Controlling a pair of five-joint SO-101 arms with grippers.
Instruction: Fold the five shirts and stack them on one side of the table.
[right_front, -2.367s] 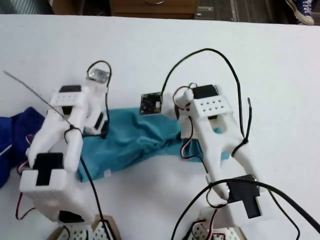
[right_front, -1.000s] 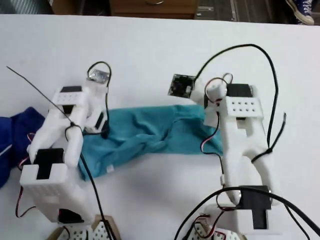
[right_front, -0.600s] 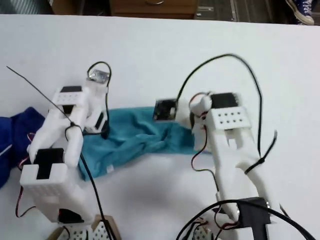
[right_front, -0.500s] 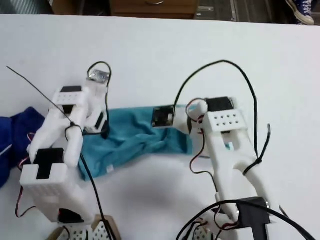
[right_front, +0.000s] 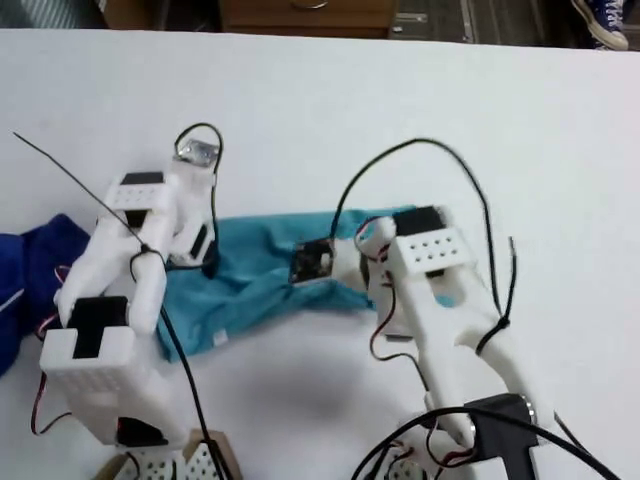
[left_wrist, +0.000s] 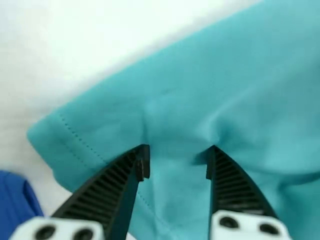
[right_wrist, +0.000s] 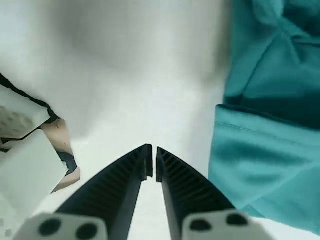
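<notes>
Fingers (left_wrist: 125, 180) on the left gripper (left_wrist: 175, 160) stand apart, tips pressed into the teal shirt (left_wrist: 225, 90) near a stitched hem. The right gripper (right_wrist: 151, 162) has its pair together, holding nothing, over bare table (right_wrist: 130, 85) just beside another hem. By size now: the white table runs under everything in the high view, and the teal shirt lies rumpled in a long strip across the middle. A blue shirt (right_front: 25, 270) bunches at the left edge. For a clean fold, I'd say the right gripper should open and take that hem while the left pins its end. Then stretch the cloth flat before folding.
</notes>
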